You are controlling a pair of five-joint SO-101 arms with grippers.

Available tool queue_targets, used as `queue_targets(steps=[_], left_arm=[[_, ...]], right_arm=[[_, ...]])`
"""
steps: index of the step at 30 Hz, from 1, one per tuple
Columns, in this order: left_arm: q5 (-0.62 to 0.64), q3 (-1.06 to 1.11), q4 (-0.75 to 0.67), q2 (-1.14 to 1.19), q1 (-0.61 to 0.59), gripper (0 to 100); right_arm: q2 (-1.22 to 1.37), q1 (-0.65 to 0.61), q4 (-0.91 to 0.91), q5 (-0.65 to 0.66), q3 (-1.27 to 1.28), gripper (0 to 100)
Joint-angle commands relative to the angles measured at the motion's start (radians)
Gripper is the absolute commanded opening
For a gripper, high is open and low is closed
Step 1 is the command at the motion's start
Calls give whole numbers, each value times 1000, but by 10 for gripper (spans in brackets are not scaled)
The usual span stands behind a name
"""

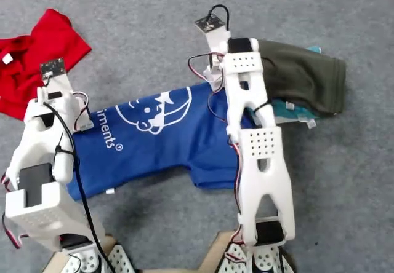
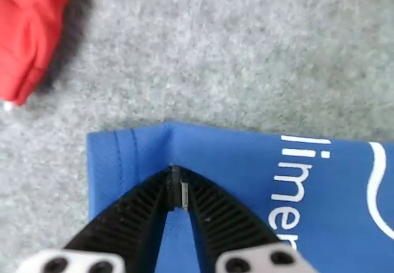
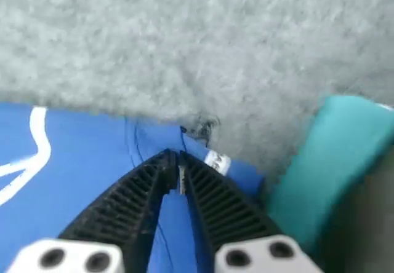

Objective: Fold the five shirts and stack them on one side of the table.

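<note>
Folding step, high view: the blue shirt is laid out print-up across the middle of the table. The left arm stands at one far corner of it and the right arm at the other.
Stack, high view: an olive shirt is folded on top of a teal shirt toward the table's right edge. This is judged to be the stacking side.
Backlog, high view: a red shirt is bunched at the far left corner, unfolded.
Left claw, left wrist view: the left gripper is closed, with a ridge of blue cloth nipped between its tips just inside the hemmed corner. The red shirt is seen well apart from it.
Right claw, right wrist view: the right gripper is closed on the blue shirt's edge, right beside a small white label. The teal shirt is seen near it, on the stack side.
Lift, recommended: both corners should be raised together and level, so that the far edge is kept taut.
Fold, recommended: the edge should be carried toward the table's near edge and laid squarely on the lower half.
Risk, judged: both pinches are shallow, so cloth may be lost if either arm is moved ahead of the other.
Clearance, judged: the right corner should be kept off the stack.
</note>
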Motion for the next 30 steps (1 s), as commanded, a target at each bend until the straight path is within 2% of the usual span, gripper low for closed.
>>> queue_targets(steps=[1,5,9,12,16,21,26,30], left_arm=[[5,2,-23,-61,8,28],[3,2,-3,-149,7,28],[-49,2,60,-270,10,28],[-86,28,91,-377,-1,28],[-149,173,86,-557,10,28],[-149,361,81,-733,4,30],[-109,427,81,-718,5,32],[-75,424,68,-643,8,33]], right_arm=[[7,-8,150,46,-297,17],[-18,-5,172,83,-383,21],[-157,-28,175,141,-168,19],[-348,-57,173,222,85,19],[-650,-100,170,397,469,21],[-1010,-115,124,603,947,22],[-1330,-117,-31,784,1478,35],[-1570,-140,-167,829,1885,145]])
